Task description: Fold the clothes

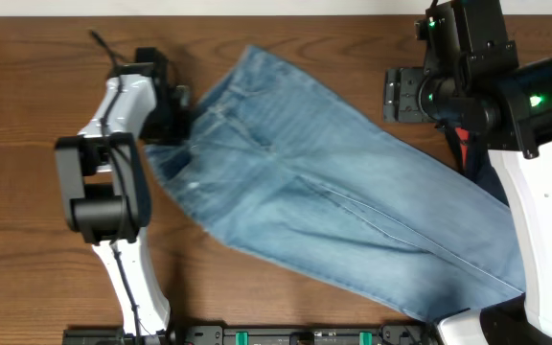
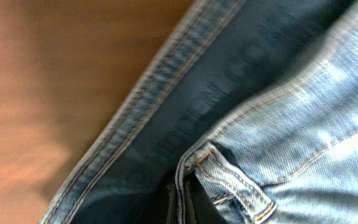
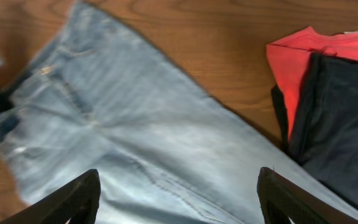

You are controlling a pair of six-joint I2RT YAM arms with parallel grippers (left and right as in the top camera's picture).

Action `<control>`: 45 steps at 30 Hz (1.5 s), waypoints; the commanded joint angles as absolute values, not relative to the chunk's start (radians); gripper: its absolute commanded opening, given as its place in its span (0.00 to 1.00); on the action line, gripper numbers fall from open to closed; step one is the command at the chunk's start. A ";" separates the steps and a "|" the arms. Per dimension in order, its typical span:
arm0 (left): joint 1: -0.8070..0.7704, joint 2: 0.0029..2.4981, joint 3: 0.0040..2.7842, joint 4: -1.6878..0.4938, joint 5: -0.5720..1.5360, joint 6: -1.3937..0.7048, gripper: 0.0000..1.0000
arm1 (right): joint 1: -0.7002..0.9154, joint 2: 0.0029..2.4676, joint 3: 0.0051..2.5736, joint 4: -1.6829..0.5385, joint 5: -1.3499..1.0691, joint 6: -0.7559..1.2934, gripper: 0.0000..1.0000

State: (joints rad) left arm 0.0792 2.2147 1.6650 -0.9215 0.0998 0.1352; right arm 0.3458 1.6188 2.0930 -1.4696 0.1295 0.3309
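Jeans (image 1: 333, 201) lie diagonally, waistband (image 1: 220, 96) far left, legs (image 1: 429, 259) near right; your left gripper (image 1: 184, 113) pinches the waistband, likely to drag it over for a fold, while your right gripper (image 3: 178, 202) hangs spread, free to assist.

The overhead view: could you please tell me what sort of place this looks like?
Probably a robotics lab workstation rather than a home: a left arm and right arm standing at a wood-grain table, jeans spread between them, and a red garment and a navy garment set aside.
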 commanded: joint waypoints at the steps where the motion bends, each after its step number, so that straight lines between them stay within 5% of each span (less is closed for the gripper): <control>1: 0.258 2.156 1.668 -0.938 -0.106 -0.028 0.06 | 0.339 1.621 2.092 -1.474 0.178 0.344 0.79; 9: 0.678 2.014 1.668 -0.913 0.044 -0.148 0.06 | 0.308 1.622 2.088 -1.481 0.179 0.345 0.80; 16: 0.830 1.972 1.668 -0.938 0.208 -0.147 0.12 | 0.269 1.628 2.036 -1.473 0.179 0.377 0.82; 21: 0.824 1.901 1.668 -0.926 0.275 -0.114 0.33 | 0.227 1.650 1.941 -1.468 0.179 0.415 0.84; 26: 0.787 1.786 1.668 -0.909 0.281 -0.079 0.51 | 0.177 1.697 1.789 -1.407 0.129 0.441 0.66; 29: 0.757 1.726 1.668 -0.913 0.281 -0.079 0.53 | 0.160 1.739 1.695 -1.349 0.054 0.434 0.58; 36: 0.622 1.650 1.668 -0.955 0.371 -0.011 0.60 | 0.168 1.874 1.513 -1.193 -0.109 0.258 0.61; 39: 0.559 1.647 1.668 -0.999 0.384 -0.011 0.60 | 0.176 1.938 1.462 -1.146 -0.110 0.254 0.52; 45: 0.479 1.647 1.668 -1.036 0.382 0.027 0.60 | 0.178 2.029 1.396 -1.060 -0.109 0.219 0.64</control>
